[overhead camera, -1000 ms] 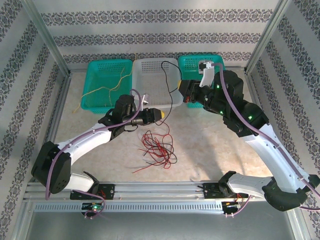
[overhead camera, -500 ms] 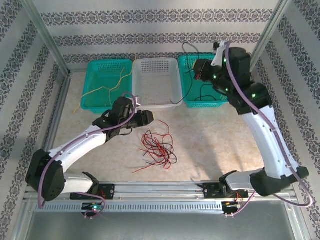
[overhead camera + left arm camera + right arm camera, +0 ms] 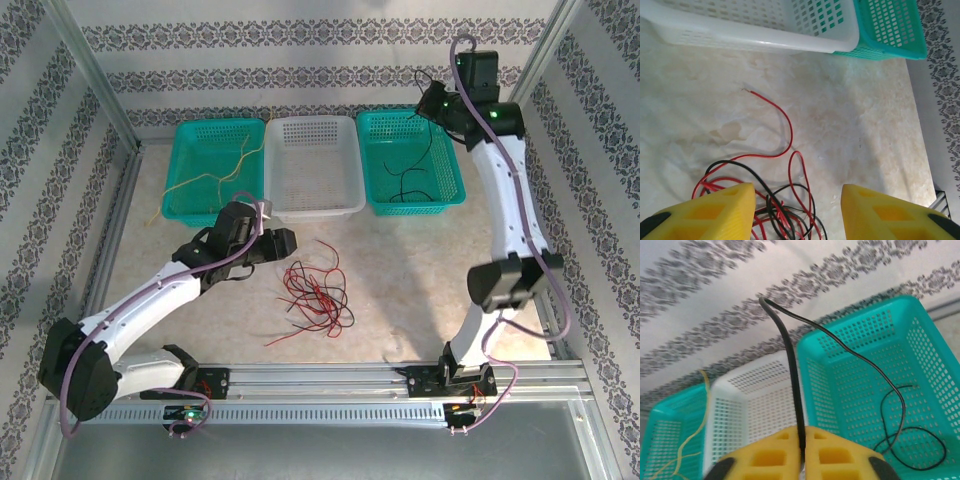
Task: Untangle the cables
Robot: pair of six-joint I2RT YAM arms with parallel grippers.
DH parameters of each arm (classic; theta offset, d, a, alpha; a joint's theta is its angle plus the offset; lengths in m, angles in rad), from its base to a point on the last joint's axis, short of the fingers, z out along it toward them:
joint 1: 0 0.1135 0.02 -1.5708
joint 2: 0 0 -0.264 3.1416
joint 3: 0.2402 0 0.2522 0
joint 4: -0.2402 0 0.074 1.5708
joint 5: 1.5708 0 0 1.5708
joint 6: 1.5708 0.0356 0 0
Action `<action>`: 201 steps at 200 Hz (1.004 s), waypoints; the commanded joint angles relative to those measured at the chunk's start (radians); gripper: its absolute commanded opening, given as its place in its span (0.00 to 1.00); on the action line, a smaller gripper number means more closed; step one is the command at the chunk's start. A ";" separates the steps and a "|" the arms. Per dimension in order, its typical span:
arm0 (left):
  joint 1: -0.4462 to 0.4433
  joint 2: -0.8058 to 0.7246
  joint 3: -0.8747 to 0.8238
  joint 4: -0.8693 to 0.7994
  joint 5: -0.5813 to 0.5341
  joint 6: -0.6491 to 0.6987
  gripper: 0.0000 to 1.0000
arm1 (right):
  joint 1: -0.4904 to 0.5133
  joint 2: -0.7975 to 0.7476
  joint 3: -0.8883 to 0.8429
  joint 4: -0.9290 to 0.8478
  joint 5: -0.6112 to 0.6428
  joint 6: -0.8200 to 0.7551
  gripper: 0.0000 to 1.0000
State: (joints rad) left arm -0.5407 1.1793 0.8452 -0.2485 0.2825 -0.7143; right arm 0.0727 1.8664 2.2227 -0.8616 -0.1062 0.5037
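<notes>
Right end effector (image 3: pixel 801 440) raised near far edge of right teal plastic mesh basket (image 3: pixel 415 208). Its yellow fingers pressed together on thin black cable (image 3: pixel 790 355); lower part of cable lies looped inside this basket.

Left end effector (image 3: pixel 796 202) low over beige marble-pattern tabletop (image 3: pixel 430 280), fingers apart, nothing between them.

Tangled bundle of thin red and black cables (image 3: pixel 315 295) on tabletop just below it.

Thin yellow cable (image 3: pixel 215 178) in left teal plastic mesh basket (image 3: pixel 215 122).
</notes>
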 commanded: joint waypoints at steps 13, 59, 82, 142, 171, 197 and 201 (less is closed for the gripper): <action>0.019 -0.037 -0.017 -0.057 -0.017 0.009 0.48 | -0.014 0.129 0.168 -0.168 -0.017 -0.024 0.41; 0.020 -0.025 -0.027 -0.033 0.006 -0.003 0.48 | 0.049 0.025 0.038 -0.128 0.009 -0.056 0.46; 0.020 -0.007 -0.034 0.006 0.036 -0.024 0.47 | 0.142 -0.132 -0.197 -0.067 0.040 -0.083 0.48; 0.019 0.018 -0.081 0.144 0.099 -0.089 0.45 | 0.526 -0.665 -1.077 0.248 0.023 0.082 0.55; 0.019 0.052 -0.087 0.171 0.104 -0.113 0.44 | 0.692 -0.747 -1.312 0.306 0.031 0.203 0.51; 0.019 0.077 -0.092 0.207 0.118 -0.139 0.43 | 0.776 -0.707 -1.422 0.432 -0.023 0.303 0.51; 0.019 0.079 -0.090 0.207 0.118 -0.141 0.43 | 0.786 -0.695 -1.431 0.449 -0.027 0.314 0.51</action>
State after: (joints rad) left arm -0.5343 1.2419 0.7631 -0.1143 0.3740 -0.8162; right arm 0.8051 1.1374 0.8494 -0.5743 -0.0986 0.6861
